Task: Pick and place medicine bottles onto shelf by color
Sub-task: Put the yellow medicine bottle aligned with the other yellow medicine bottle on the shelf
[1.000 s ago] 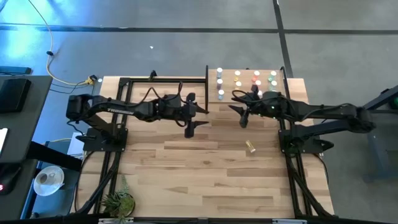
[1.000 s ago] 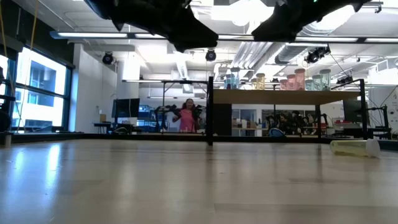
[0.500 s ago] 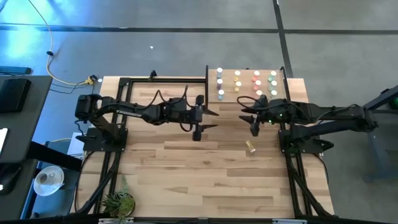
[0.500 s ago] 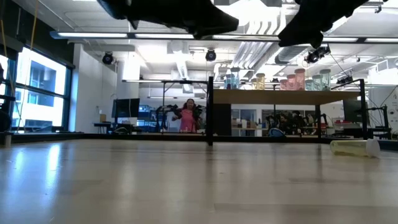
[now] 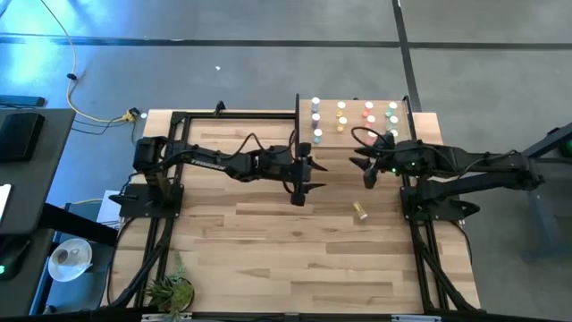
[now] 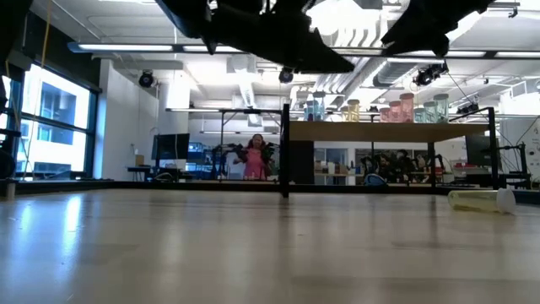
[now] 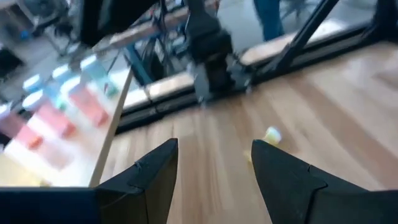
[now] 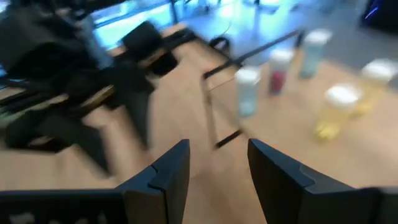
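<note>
Small potted plant (image 5: 170,291) at table's near-left corner; person in pink (image 6: 254,157) bkgd.

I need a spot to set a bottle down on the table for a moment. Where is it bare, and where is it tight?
The near half of the table is bare, bordered by the plant and the lying yellow bottle. Tight: the shelf with its upright bottles, and the strip in front of it, where the open left claw and open right claw hang.
</note>
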Controlling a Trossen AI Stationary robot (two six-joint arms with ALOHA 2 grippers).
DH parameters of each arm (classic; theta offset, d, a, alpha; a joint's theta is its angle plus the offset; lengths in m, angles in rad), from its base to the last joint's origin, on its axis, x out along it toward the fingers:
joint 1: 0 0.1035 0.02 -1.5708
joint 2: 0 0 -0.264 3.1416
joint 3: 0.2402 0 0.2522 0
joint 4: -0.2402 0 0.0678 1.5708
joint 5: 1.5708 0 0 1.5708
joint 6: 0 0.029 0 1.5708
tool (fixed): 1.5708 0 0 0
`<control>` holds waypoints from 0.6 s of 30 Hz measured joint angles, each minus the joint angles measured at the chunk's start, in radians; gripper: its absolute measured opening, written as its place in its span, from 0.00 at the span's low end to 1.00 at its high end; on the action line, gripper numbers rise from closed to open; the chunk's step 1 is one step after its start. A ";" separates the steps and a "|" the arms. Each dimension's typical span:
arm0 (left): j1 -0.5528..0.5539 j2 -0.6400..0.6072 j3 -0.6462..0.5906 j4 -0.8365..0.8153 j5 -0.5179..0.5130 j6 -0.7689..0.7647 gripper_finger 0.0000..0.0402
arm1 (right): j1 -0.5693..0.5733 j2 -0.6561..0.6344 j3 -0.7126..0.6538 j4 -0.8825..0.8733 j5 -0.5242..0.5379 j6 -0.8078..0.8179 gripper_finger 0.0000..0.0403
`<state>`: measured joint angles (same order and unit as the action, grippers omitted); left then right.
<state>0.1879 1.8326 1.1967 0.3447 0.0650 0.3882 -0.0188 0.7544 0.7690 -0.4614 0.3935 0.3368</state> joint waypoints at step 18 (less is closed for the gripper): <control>-0.021 -0.066 0.013 -0.275 -0.275 0.009 0.48 | 0.085 0.073 -0.094 -0.339 -0.252 0.468 0.38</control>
<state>0.1664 1.7668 1.2095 0.0700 -0.2097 0.3968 0.0665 0.8278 0.6753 -0.8002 0.1420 0.8049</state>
